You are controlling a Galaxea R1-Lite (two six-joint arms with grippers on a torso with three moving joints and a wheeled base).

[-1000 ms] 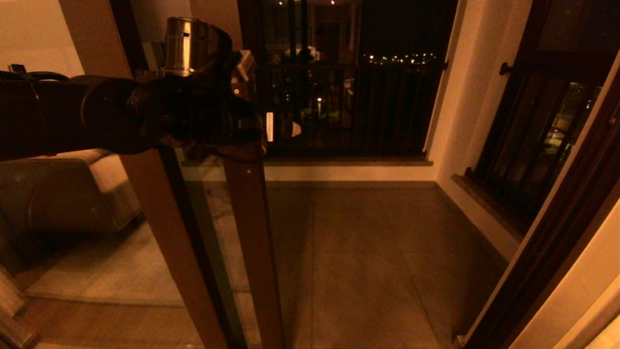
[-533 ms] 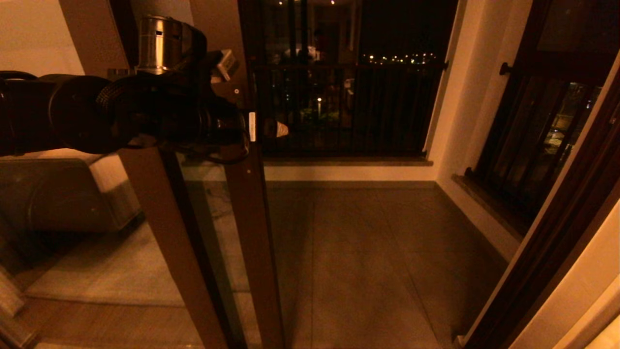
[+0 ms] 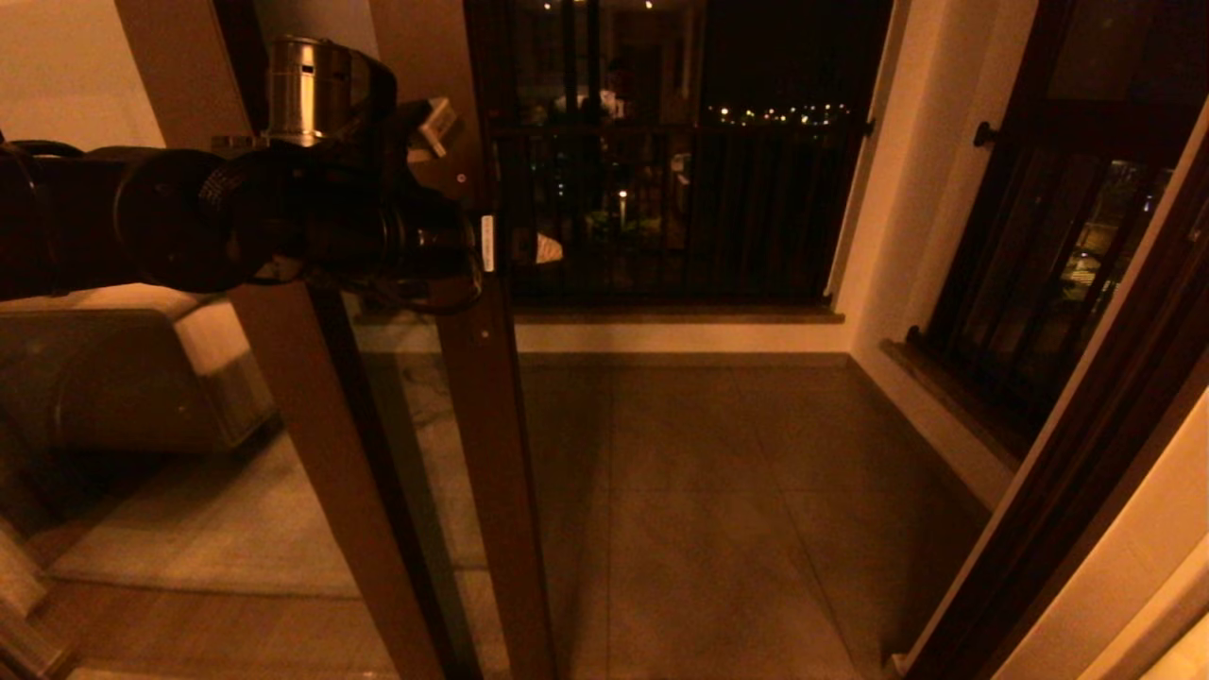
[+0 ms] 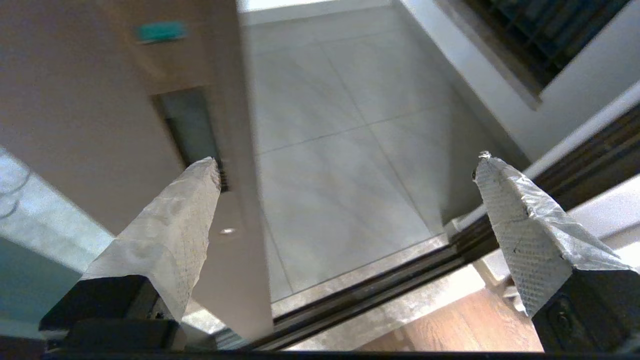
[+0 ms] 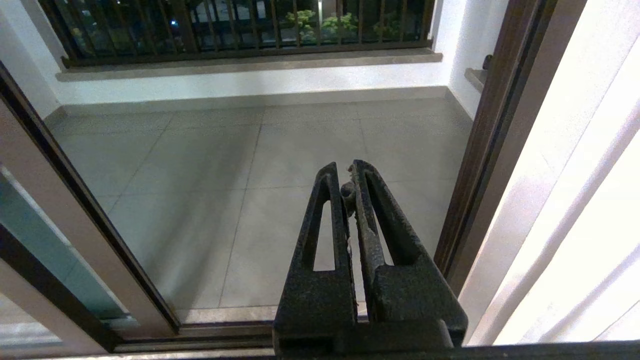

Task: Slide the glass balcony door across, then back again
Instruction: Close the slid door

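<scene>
While our left gripper [image 4: 345, 165] stood wide open at the glass balcony door [image 3: 491, 425], one fingertip [image 4: 202, 175] sat before the dark handle slot [image 4: 190, 130], which only the left wrist view showed. Our right gripper [image 5: 347, 175], seen only in the right wrist view, was closed, facing the tiled balcony floor [image 5: 280, 150].

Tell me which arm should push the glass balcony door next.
Left. The left pincer is open at the door's stile, one finger lying right by the handle slot of the glass balcony door. The right pincer is shut and hangs apart from the door, over the open doorway.
</scene>
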